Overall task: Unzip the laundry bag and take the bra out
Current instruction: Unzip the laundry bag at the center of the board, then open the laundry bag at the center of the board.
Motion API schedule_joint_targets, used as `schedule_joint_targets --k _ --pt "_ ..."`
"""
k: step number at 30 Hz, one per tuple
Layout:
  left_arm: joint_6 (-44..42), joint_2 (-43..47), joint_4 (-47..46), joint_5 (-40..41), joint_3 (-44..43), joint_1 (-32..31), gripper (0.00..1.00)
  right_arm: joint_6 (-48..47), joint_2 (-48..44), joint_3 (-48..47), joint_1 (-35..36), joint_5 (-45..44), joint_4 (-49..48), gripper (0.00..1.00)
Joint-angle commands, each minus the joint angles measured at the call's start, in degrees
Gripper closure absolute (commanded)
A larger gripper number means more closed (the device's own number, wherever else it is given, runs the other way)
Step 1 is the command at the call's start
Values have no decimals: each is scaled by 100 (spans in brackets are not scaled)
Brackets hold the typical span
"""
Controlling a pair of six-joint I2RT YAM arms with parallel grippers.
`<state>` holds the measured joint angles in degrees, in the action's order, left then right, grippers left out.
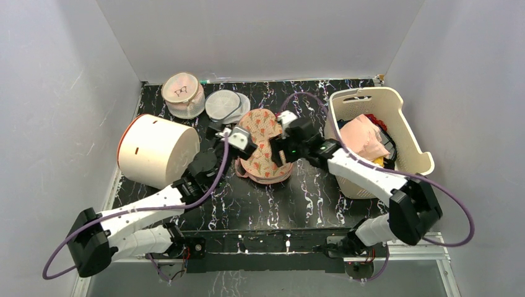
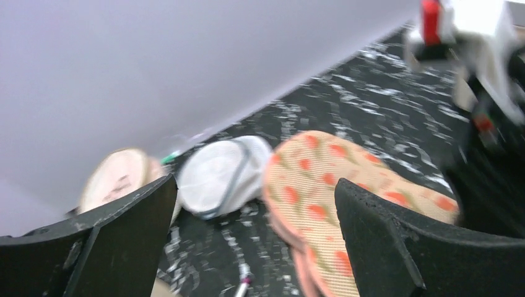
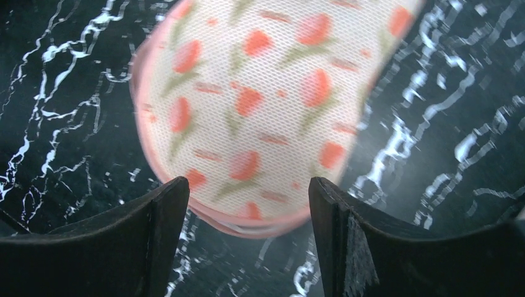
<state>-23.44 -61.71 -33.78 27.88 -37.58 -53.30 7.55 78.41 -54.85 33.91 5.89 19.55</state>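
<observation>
Peach-tan fabric with red prints: the laundry bag (image 1: 265, 147) lies mid-way across the black marbled table (image 1: 260, 204), between both arms. The right gripper (image 3: 247, 182) hangs over its rounded end, jaws spread wide, holding nothing. The left gripper (image 2: 255, 185), even wider and empty, sits just beside the bag's left edge.

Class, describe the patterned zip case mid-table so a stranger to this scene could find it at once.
On the black marbled table, look between the big white drum on the left and the cream basket on the right. There lies the laundry bag. Unlike the round pink pouch and round white pouch behind it, it is figure-eight shaped, peach with red prints.
</observation>
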Motion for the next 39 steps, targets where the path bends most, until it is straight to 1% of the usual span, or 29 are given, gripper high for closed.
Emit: schedule_joint_targets --k 1,4,7,10,13,16,20,23,25,27,29,33,39 --pt "-806 707 -1550 1908 413 147 2 25 525 -728 1160 -1597 -128 30" --pt "-1579 899 -2804 2577 685 356 2 69 1033 -1041 1624 -2133 -71 31" --pt "-1859 1029 -3193 2721 793 651 2 -20 1487 -1333 2079 -2600 -86 36" --pt "-1573 1145 -3009 2723 745 1107 2 -167 1901 -1605 2408 -2768 -139 45" --pt "-989 1257 -2439 2604 652 1807 2 -274 2304 -1837 2652 -2900 -132 51" --pt "-277 1280 -1779 2469 530 2355 2 -340 2614 -1998 2880 -3093 -119 52" --pt "505 1113 -1003 2280 302 2855 3 -464 3001 -2170 3104 -3641 -55 49" --pt "749 1023 -672 2215 177 2963 3 -582 3337 -2416 3310 -4453 225 50" --pt "777 1028 -642 2158 183 2974 4 -679 3544 -2572 3426 -4886 381 55" --pt "811 1051 -631 2152 192 2974 4 -763 3697 -2695 3529 -5138 468 61" --pt "850 1093 -596 2116 211 2974 5 -805 3777 -2753 3609 -5324 479 63" --pt "938 1103 -516 2043 202 2974 6 -808 3784 -2828 3707 -5562 490 63" --pt "1043 1044 -355 1982 130 2972 7 -749 3608 -2881 3710 -5412 603 58"
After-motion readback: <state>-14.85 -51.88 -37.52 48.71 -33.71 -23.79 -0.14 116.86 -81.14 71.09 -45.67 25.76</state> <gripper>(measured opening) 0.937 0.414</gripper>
